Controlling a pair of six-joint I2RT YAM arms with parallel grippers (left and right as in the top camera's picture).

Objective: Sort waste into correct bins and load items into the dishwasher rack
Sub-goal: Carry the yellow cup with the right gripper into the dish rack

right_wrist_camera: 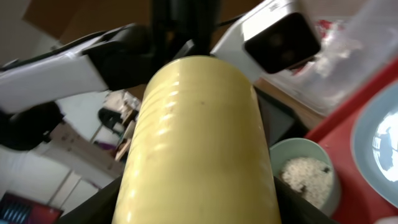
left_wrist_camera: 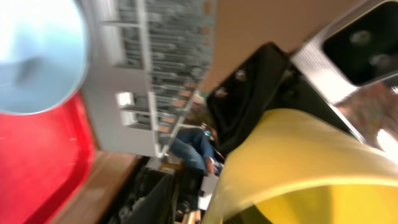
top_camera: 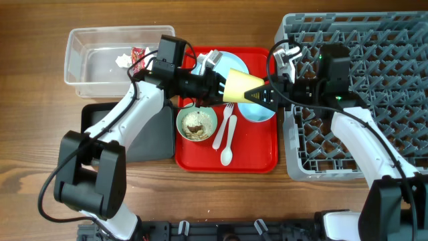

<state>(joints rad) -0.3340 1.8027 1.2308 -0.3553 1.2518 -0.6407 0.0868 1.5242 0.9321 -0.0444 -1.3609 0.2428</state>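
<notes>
Table: bare wood, carrying everything below.
Cup: yellow, on its side in the air above the red tray, between the two arms, wide end toward the left arm.
Right pincer: clenched on the cup's narrow end.
Left pincer: at the cup's wide end, touching the rim; I cannot tell whether it grips.
Overhead only: the whole layout, with every container in one view.
Right wrist only: the cup's ribbed side filling the view, the left arm's camera beyond it, and the grainy scraps close up.
Left wrist only: blurred; the cup's rim against a dark finger, with the rack's wall behind.
Tub: clear, far left; it holds the tissue and red wrapper side by side.
Black tray: near the tub, partly under the left arm.
Red tray contents: green bowl with scraps in it; blue bowl below the cup; plate at the far edge, partly hidden; fork and spoon lying side by side.
Rack: grey, at the right, just beside the red tray; the right arm reaches across it.
</notes>
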